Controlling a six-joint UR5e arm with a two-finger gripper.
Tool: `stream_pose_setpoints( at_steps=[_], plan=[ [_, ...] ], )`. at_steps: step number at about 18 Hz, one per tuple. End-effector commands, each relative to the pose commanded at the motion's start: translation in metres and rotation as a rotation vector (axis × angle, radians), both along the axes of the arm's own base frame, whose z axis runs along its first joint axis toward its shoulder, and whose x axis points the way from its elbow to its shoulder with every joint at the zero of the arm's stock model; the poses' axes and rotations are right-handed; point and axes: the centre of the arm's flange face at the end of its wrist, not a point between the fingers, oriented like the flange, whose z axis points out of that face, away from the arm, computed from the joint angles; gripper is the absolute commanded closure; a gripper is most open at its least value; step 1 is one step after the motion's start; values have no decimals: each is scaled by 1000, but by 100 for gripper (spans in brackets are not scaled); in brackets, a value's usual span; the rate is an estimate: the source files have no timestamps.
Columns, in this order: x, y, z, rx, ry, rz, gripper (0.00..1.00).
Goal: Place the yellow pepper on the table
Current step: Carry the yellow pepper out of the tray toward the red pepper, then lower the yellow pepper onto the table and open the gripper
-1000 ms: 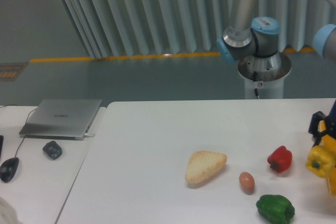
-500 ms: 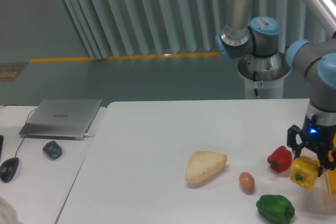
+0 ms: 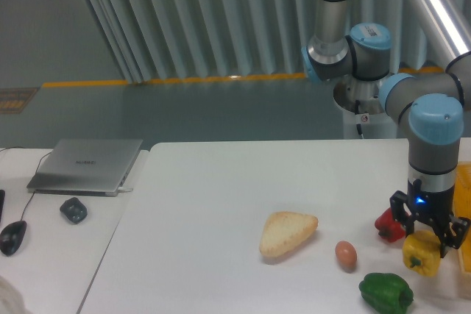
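The yellow pepper (image 3: 421, 253) is glossy and lobed, held in my gripper (image 3: 425, 237), which points straight down and is shut on its top. It hangs low over the white table (image 3: 221, 211) at the right side, just right of the red pepper (image 3: 386, 225) and above the green pepper (image 3: 385, 292). Whether it touches the tabletop cannot be told.
A triangular piece of bread (image 3: 287, 232) and a brown egg (image 3: 346, 254) lie left of the peppers. A yellow object (image 3: 464, 196) shows at the right edge. A smaller desk at the left holds a laptop (image 3: 87, 165), a dark small object (image 3: 73, 209) and a mouse (image 3: 12, 237).
My gripper has carried the yellow pepper leftward from the right edge of the view, and slightly lower, to a spot beside the red pepper.
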Motion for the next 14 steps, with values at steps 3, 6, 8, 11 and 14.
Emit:
stream_pose_setpoints(
  at_steps=[3, 6, 8, 11, 14],
  plan=[
    [0, 0, -3, -5, -4, -5, 59],
    [1, -1, -7, -13, -7, -12, 58],
    [2, -2, -5, -14, -3, -33, 58],
    [3, -3, -9, -20, -6, -39, 56],
    [2, -3, -13, -33, 0, -37, 54]
  ],
)
